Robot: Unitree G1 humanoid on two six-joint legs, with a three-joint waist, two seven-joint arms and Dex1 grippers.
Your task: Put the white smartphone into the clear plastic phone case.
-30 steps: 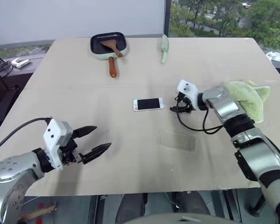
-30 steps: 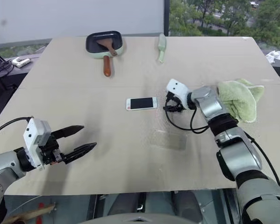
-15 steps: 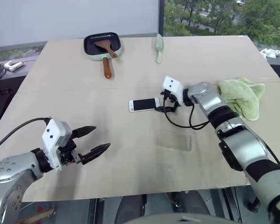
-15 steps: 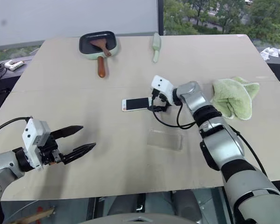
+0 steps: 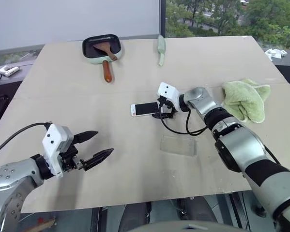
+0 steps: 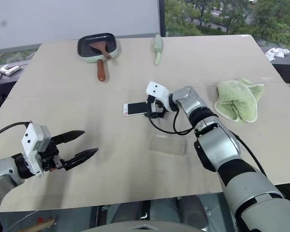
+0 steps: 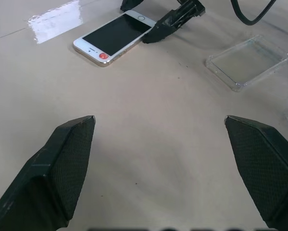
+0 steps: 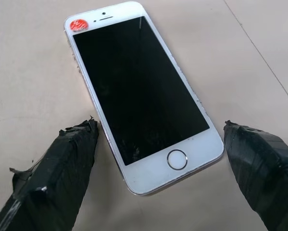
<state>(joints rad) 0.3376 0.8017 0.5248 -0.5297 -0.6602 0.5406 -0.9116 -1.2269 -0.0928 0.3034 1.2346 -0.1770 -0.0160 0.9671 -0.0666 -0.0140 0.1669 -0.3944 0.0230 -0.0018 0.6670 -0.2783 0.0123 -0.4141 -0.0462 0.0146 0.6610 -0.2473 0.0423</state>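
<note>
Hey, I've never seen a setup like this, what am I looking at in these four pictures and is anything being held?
It is a humanoid robot with two arms, each ending in a two-fingered black tool. Two pictures come from cameras in its head, looking down over a table. The other two come from cameras on its wrists, looking along each tool's fingers.

On the table lie a white phone, a clear case, a green cloth, a small pan with a wooden spatula in it, and a pale green utensil.

Nothing is held. The right tool is open with its fingers on either side of the phone's home-button end. The left tool is open, nearer the robot.
</note>
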